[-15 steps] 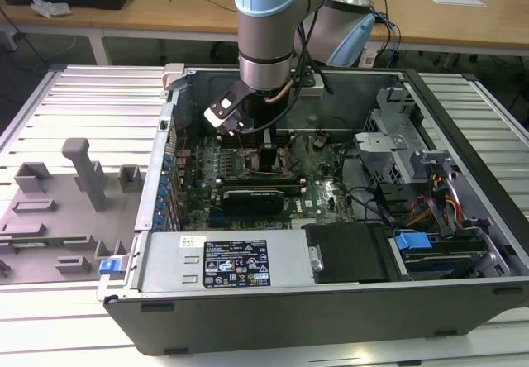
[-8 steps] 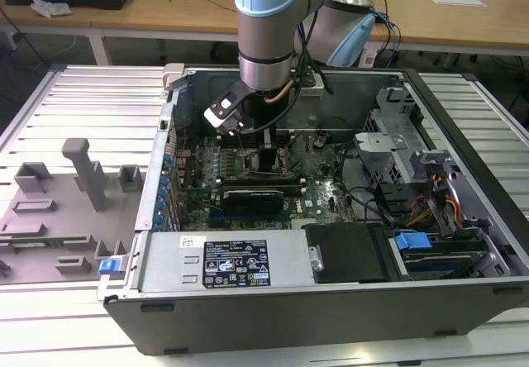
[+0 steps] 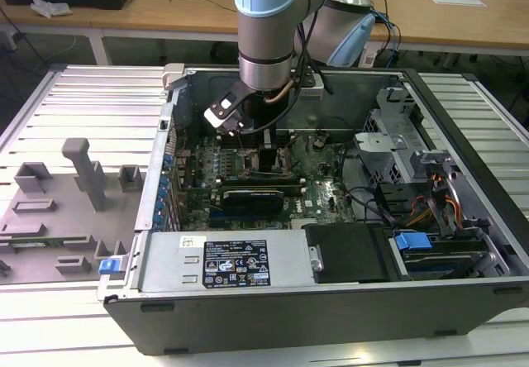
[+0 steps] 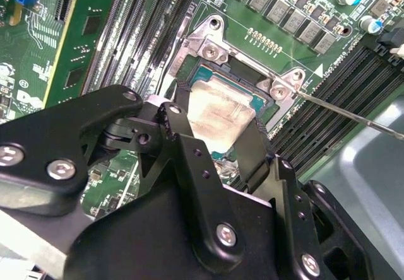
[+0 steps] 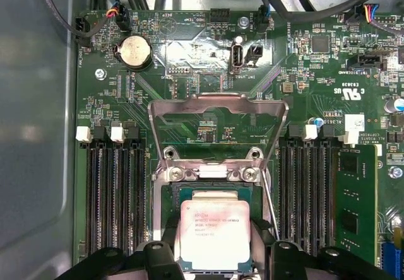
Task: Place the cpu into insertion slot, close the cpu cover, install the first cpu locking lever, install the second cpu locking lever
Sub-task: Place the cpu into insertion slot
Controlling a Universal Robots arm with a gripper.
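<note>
Gripper (image 5: 216, 226) at the motherboard socket (image 5: 208, 174)
Its fingers (image 5: 169, 233) grasp the cpu (image 5: 214, 242) by opposite edges over the socket; the cpu cover (image 5: 218, 102) stands open.

I can count one robot arm (image 3: 266, 36) and one open computer case (image 3: 331, 317). In the first wrist view there is one cpu (image 5: 214, 236), one cpu cover (image 5: 218, 103), one round silver battery (image 5: 135, 50), one green memory stick (image 5: 355, 210) and two shiny screws (image 5: 170, 175) where the cover hinges. In the second wrist view there is one gripper (image 4: 218, 113), and it has two black fingers (image 4: 252, 147), one on each side of the cpu.
</note>
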